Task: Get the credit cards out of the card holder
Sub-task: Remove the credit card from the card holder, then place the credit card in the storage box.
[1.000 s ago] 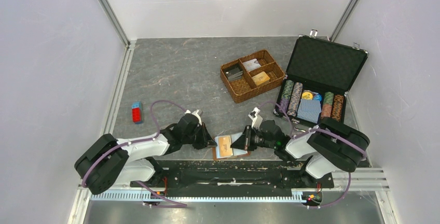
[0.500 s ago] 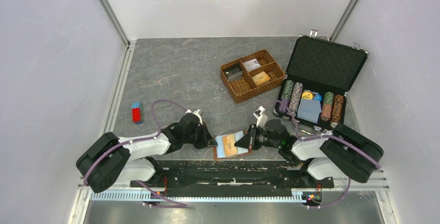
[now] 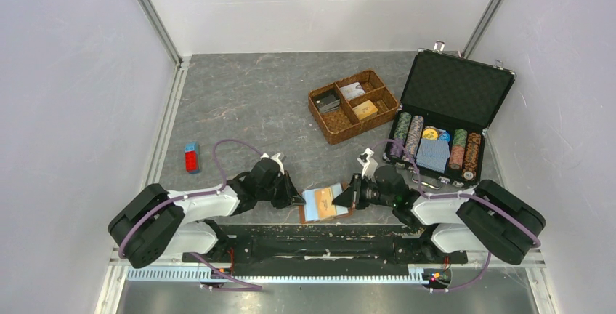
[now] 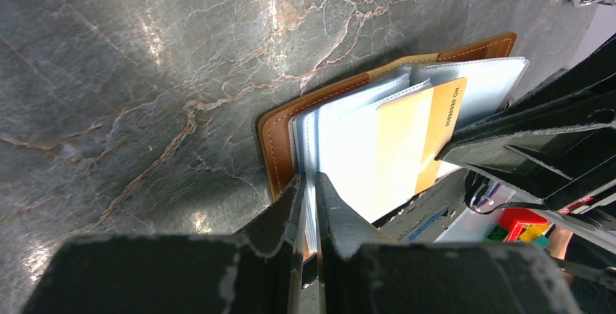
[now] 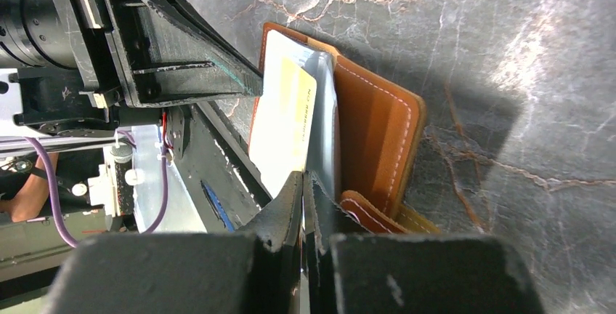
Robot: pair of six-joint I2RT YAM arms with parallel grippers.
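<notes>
The tan leather card holder (image 3: 319,206) lies open at the table's near edge between both grippers. My left gripper (image 3: 296,199) is shut on its pale clear sleeves (image 4: 341,132) at the left edge, seen in the left wrist view (image 4: 309,183). A golden-orange credit card (image 4: 436,121) sticks part way out of a sleeve to the right. My right gripper (image 3: 336,199) is shut on that card's free edge in the right wrist view (image 5: 303,177), where the card (image 5: 290,110) looks pale yellow against the leather cover (image 5: 378,125). Any other cards are hidden in the sleeves.
A woven brown compartment basket (image 3: 354,105) stands behind. An open black case (image 3: 450,89) with poker chips and a blue deck stands at the right. A red and blue block (image 3: 191,158) lies at the left. The arm rail (image 3: 319,245) runs just below the holder.
My right gripper has drawn back a little to the right, its arm swinging rightward, and the card shows further out of the sleeve. My left gripper has barely moved.
</notes>
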